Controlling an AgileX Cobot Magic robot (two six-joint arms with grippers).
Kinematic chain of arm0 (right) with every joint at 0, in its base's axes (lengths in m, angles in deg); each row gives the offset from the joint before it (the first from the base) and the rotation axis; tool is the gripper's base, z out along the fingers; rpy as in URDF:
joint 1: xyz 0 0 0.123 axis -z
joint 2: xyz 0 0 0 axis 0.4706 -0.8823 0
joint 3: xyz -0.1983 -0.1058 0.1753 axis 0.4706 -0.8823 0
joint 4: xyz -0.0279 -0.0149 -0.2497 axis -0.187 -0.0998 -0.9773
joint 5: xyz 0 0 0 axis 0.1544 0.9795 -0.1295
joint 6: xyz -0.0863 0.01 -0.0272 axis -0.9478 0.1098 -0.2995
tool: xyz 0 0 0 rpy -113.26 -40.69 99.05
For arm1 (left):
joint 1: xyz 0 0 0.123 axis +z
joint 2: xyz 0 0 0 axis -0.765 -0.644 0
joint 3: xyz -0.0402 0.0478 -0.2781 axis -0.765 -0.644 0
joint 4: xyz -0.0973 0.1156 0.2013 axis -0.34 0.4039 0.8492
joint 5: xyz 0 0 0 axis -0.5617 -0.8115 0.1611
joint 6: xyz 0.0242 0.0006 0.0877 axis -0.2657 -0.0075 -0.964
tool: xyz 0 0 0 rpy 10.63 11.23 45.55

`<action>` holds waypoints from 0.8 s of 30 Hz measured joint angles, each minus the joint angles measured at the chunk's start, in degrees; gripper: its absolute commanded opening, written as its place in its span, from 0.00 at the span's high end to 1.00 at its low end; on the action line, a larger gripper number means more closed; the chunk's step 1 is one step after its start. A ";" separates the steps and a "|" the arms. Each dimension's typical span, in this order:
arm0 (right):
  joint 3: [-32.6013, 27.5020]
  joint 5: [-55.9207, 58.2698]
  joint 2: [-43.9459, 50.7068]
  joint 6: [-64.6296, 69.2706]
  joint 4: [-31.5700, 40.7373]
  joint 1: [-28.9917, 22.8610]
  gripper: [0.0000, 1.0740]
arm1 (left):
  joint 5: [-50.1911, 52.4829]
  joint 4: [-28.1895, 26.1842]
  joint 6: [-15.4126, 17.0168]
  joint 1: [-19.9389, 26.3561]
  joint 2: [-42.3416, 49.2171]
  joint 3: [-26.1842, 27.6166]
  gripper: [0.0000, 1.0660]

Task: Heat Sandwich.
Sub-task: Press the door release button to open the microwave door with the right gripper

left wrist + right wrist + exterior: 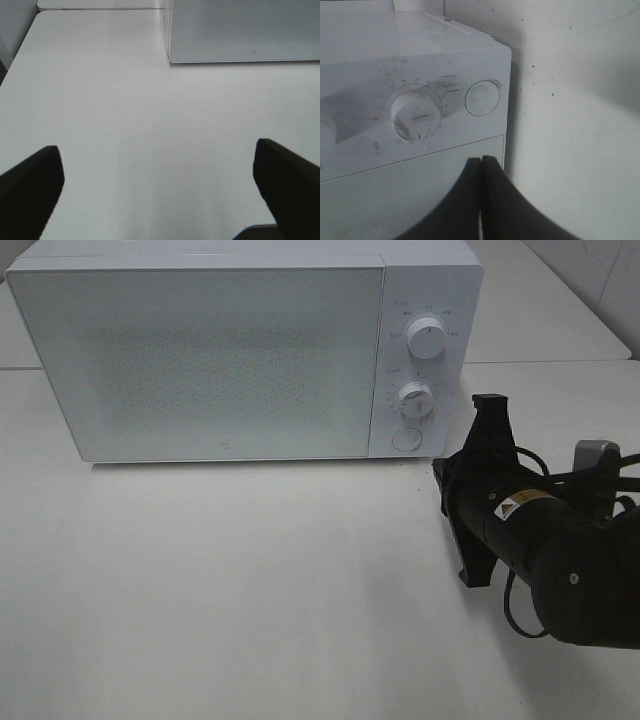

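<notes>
The sandwich is out of view in every frame. A white microwave [240, 360] stands at the back of the table with its door [200, 360] closed. My right gripper [442, 480] is shut and empty, its tips close to the lower right corner of the control panel, just below the round button [406, 439]. In the right wrist view the shut fingers [481, 165] point at the panel below the timer knob [415, 114] and the button [482, 98]. My left gripper [160, 190] stands wide open over bare table, holding nothing, and it does not show in the exterior view.
Two knobs [427, 340] [414, 398] sit on the microwave's right panel. The white table [250, 590] stretches in front of the microwave. In the left wrist view a corner of the microwave [240, 30] lies ahead, and the table's edge [7, 75] runs nearby.
</notes>
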 measured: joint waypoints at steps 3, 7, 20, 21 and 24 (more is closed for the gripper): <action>1.49 0.40 -1.26 0.00 -0.29 0.86 1.00 | 0.00 0.00 0.00 0.00 0.00 0.00 0.08; 4.13 0.74 -3.78 -0.06 -0.63 1.26 1.00 | 0.00 0.00 0.00 0.00 0.00 0.00 0.08; 13.52 5.33 -11.80 -0.11 -3.04 4.58 1.00 | 0.00 0.00 0.00 0.00 0.00 0.00 0.08; 14.95 6.25 -12.43 -0.52 -3.27 5.21 1.00 | 0.00 0.00 0.00 0.00 0.00 0.00 0.08; 16.21 6.65 -13.18 -0.52 -3.61 6.02 1.00 | 0.00 0.00 0.00 0.00 0.00 0.00 0.08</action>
